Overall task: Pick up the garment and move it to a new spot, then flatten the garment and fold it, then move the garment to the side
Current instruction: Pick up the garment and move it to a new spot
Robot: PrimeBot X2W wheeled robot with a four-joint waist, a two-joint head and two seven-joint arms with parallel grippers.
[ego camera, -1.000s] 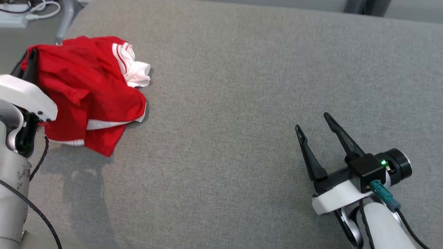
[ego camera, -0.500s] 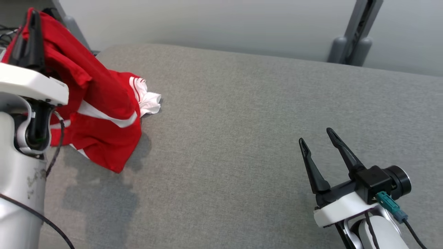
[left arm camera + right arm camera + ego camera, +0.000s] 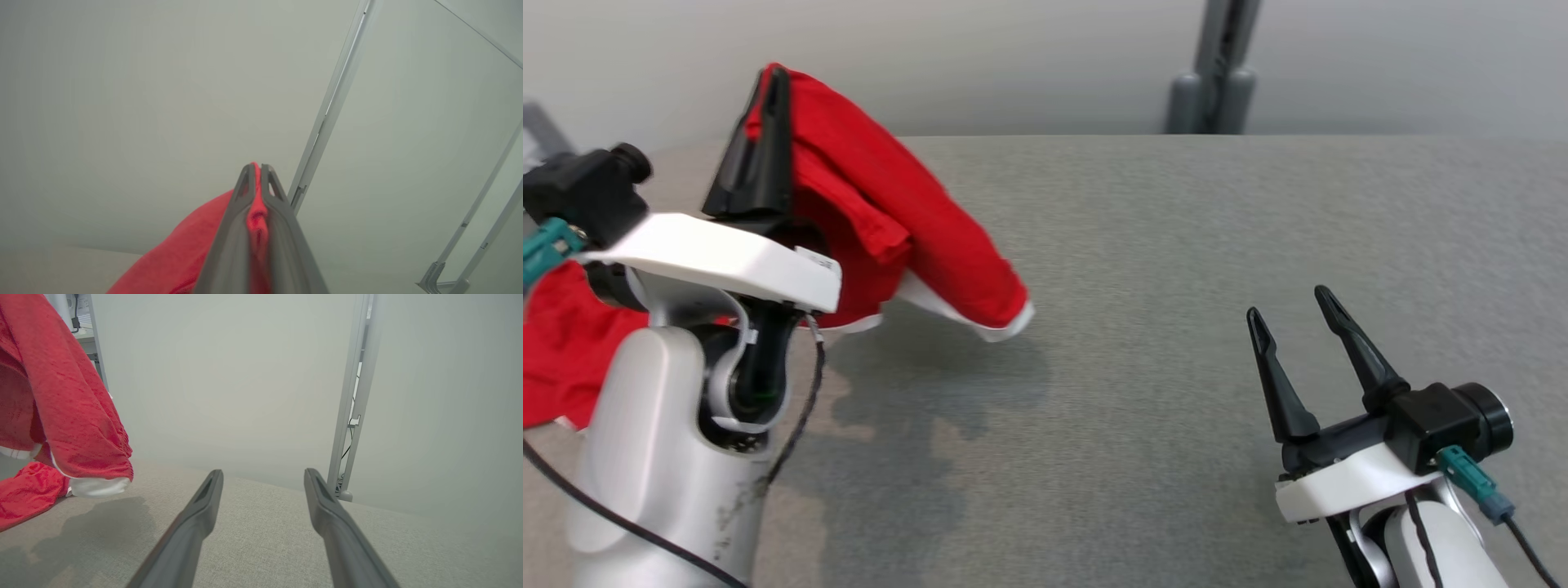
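**L gripper** is clamping the garment. Both fingers are pressing together w/ red cloth pinched between them, tips pointing up. In L wrist view the fingers are closing on a strip of red fabric running up between them to the tips. More cloth is bulging out on one side lower down.

**Garment** is red w/ white trim.
- Its gripped part is sitting at the highest point, well above the table, over the table's left portion.
- From the tips the cloth is draping down and toward table centre, ending in a white cuff that is hanging on the centre side of L gripper.
- A shadow is falling on the table beneath it.
- In R wrist view the cuff is appearing just clear of the table. Contact cannot be confirmed either way.
- In that view a further bunch of red cloth is resting on the table at its left side, below the hanging part.
- In head view more red is showing at the table's left edge, behind L forearm.

**R gripper** is hovering over the table's right portion, well apart from the garment. Its fingers are standing wide apart, w/ table surface showing through the gap in R wrist view. The tips are pointing toward the table's far edge, where a grey post is standing behind it.
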